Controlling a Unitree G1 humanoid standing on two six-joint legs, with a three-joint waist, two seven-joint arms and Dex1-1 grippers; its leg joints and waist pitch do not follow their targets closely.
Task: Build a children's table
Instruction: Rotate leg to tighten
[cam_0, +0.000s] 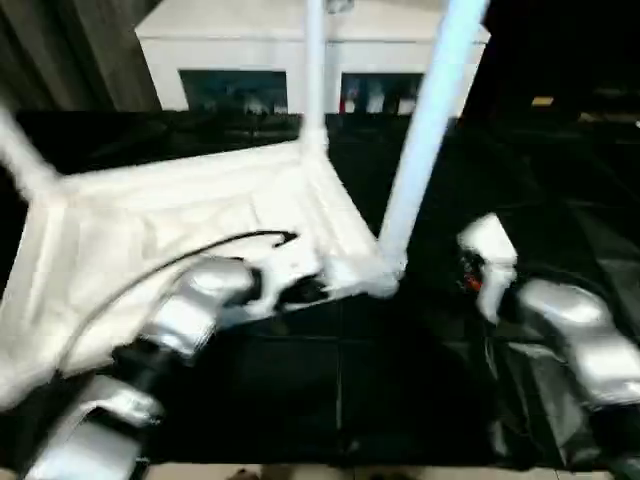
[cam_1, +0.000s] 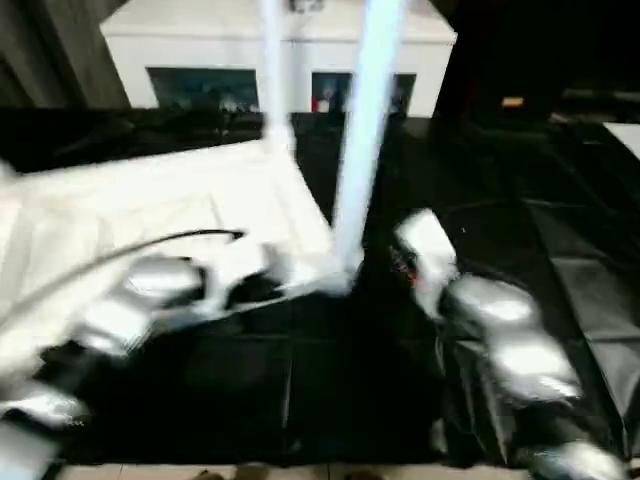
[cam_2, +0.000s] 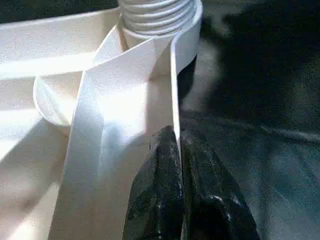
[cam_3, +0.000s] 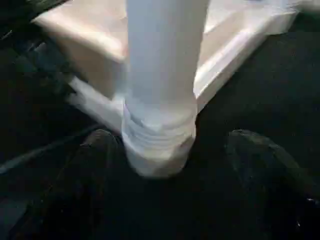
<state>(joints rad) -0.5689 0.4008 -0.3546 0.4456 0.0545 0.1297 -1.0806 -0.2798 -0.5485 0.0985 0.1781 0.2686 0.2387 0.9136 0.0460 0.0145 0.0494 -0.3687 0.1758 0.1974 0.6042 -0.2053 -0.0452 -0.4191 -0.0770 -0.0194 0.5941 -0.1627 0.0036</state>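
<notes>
Left wrist view: the left gripper (cam_2: 178, 150) has its two black fingers squeezed on the thin rim of the upside-down table top (cam_0: 180, 225), near the corner socket (cam_2: 165, 30). The right gripper (cam_3: 180, 165) has its fingers wide apart, still short of the near right leg (cam_0: 425, 140). That leg tilts. It could tip over if its screw end is not in tight.
</notes>
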